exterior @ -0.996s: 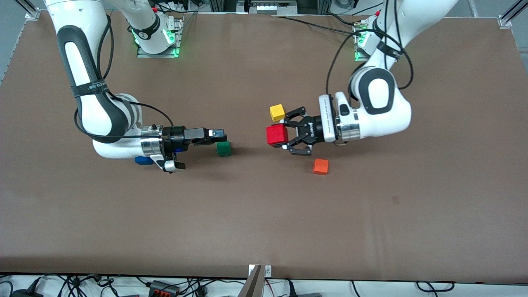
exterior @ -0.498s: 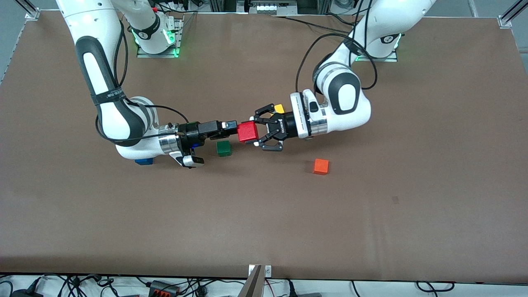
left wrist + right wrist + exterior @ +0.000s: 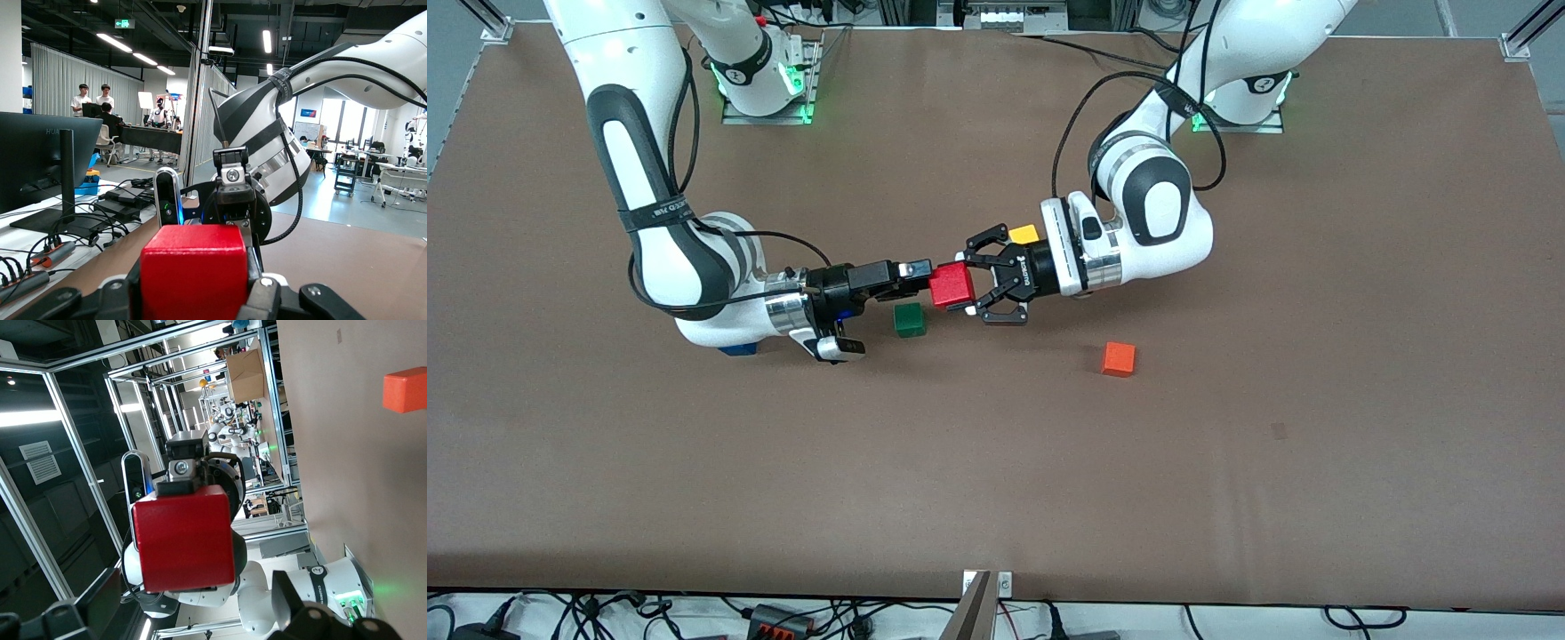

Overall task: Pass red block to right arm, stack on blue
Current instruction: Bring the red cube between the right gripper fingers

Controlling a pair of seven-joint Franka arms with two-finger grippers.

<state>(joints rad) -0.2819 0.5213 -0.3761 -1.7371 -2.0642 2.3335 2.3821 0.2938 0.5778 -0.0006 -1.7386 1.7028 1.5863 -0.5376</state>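
The red block [image 3: 950,285] hangs above the table with my left gripper [image 3: 966,286] shut on it, claw fingers on two opposite sides. In the left wrist view the red block [image 3: 193,273] fills the space between those fingers [image 3: 267,300]. My right gripper [image 3: 921,270] is open and meets the block from the right arm's end. In the right wrist view the red block [image 3: 183,537] sits at the tips of the right gripper [image 3: 195,597], apart from both fingers. The blue cube [image 3: 736,348] lies on the table, mostly hidden under the right arm's wrist.
A green cube [image 3: 909,319] lies on the table under the spot where the grippers meet, slightly nearer the front camera. A yellow cube [image 3: 1024,234] shows beside the left wrist. An orange cube [image 3: 1118,358] lies nearer the front camera, toward the left arm's end.
My left gripper carried the red block toward the right arm's end, away from the yellow cube. My right gripper advanced to meet it, and the block now sits at its open fingertips.
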